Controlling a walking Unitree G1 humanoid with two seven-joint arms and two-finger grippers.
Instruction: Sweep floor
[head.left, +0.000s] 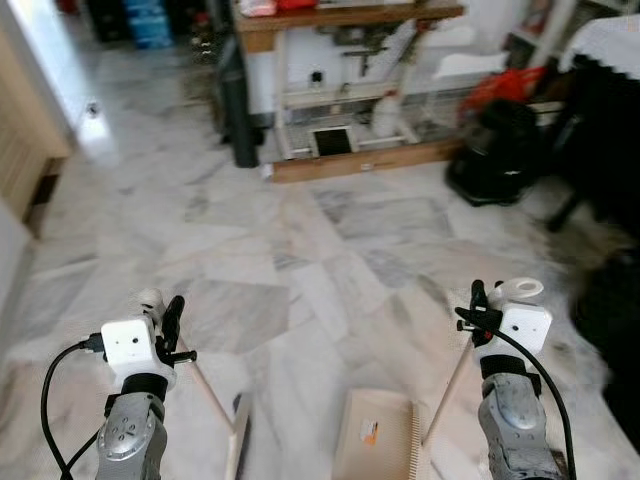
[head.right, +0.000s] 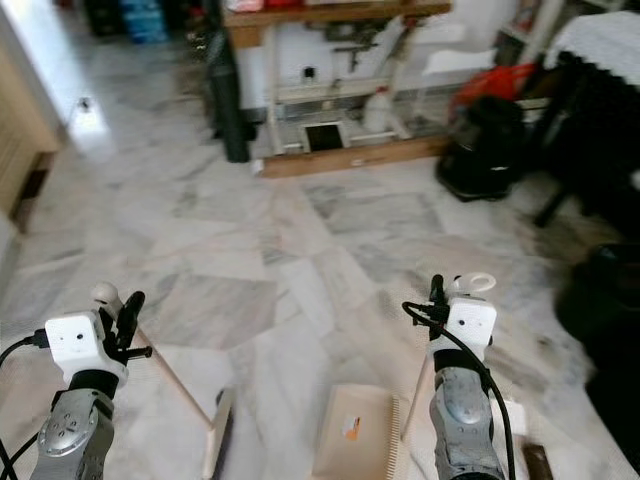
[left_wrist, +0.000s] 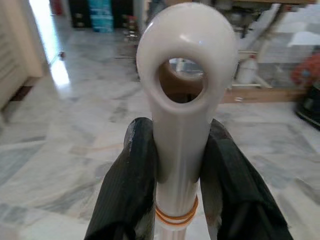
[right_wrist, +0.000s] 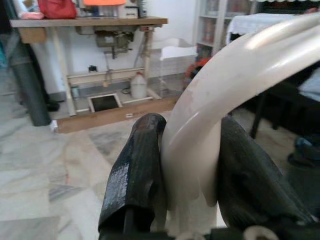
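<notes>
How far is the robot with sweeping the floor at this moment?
Done: both tools are picked up. The left gripper is shut on the white ring-ended handle of the wooden-stick broom; the right gripper is shut on the white handle of the beige dustpan. In hand: broom head and dustpan rest on the grey marble floor. Left: the sweeping itself; no gathered dirt pile is visible.

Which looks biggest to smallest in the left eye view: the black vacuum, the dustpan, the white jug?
1. Vacuum.
2. Dustpan, though it is cut off by the picture's edge and nearer the camera, so these two are unsure.
3. Jug, plainly smallest, but farthest away.
</notes>
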